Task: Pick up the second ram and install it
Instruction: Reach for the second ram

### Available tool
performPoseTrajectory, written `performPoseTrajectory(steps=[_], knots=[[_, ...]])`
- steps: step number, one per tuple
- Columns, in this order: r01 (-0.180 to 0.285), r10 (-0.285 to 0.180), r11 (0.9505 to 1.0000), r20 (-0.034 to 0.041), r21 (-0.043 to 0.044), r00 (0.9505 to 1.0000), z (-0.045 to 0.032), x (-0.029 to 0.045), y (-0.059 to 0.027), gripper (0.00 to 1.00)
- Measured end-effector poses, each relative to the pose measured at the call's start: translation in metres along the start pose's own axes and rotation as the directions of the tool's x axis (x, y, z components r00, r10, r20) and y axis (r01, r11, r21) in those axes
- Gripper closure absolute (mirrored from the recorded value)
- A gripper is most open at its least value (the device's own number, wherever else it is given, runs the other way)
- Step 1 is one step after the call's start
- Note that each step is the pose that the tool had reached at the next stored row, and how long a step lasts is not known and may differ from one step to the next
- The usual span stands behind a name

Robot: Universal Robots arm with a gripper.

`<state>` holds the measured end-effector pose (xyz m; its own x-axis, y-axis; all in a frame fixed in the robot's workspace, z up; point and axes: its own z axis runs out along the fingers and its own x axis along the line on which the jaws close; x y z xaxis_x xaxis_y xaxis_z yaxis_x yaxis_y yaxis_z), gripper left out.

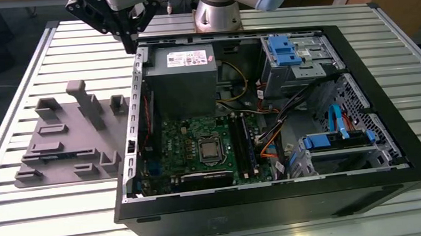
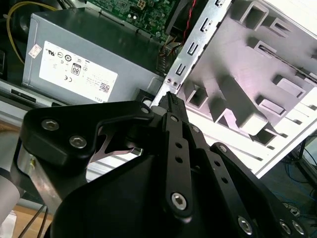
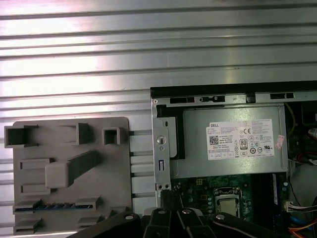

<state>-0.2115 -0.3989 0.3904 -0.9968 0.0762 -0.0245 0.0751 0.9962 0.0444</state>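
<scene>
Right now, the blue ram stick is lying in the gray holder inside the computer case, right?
No. The gray holder sits on the table beside the computer case, not inside it; the first wrist view shows that. The blue ram stick does lie in it.

Bright, even light from overhead. In the first wrist view the slatted table (image 3: 148,44) beside the computer case (image 3: 208,90) glares in white bands; inside the case, soft shadow dims the motherboard (image 3: 194,186).
</scene>
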Motion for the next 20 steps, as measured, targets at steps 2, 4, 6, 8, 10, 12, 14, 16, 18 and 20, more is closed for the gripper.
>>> performPoseTrajectory(steps=[2,4,6,8,10,12,14,16,18,20], knots=[[0.000,0.000,1.0000,0.0000,0.0000,1.0000,0.0000,0.0018,-0.0002,0.89],[0.000,0.000,1.0000,0.0000,0.0000,1.0000,0.0000,0.0034,-0.0003,0.89],[0.000,0.000,1.0000,0.0000,0.0000,1.0000,0.0001,0.0050,-0.0004,0.89],[0.000,0.000,1.0000,0.0000,0.0000,1.0000,0.0000,0.0067,-0.0005,0.89],[0.000,0.000,1.0000,0.0000,0.0000,1.0000,0.0001,0.0084,-0.0007,0.89],[0.000,0.000,1.0000,-0.0001,0.0000,1.0000,0.0001,0.0103,-0.0008,0.89],[0.000,0.000,1.0000,0.0000,0.0000,1.0000,0.0001,0.0121,-0.0009,0.89],[0.000,0.000,1.0000,0.0000,0.0000,1.0000,0.0002,0.0137,-0.0011,0.89],[0.000,0.000,1.0000,0.0000,0.0000,1.0000,0.0002,0.0156,-0.0012,0.89],[0.000,0.000,1.0000,0.0000,0.0000,1.0000,0.0002,0.0177,-0.0014,0.89]])
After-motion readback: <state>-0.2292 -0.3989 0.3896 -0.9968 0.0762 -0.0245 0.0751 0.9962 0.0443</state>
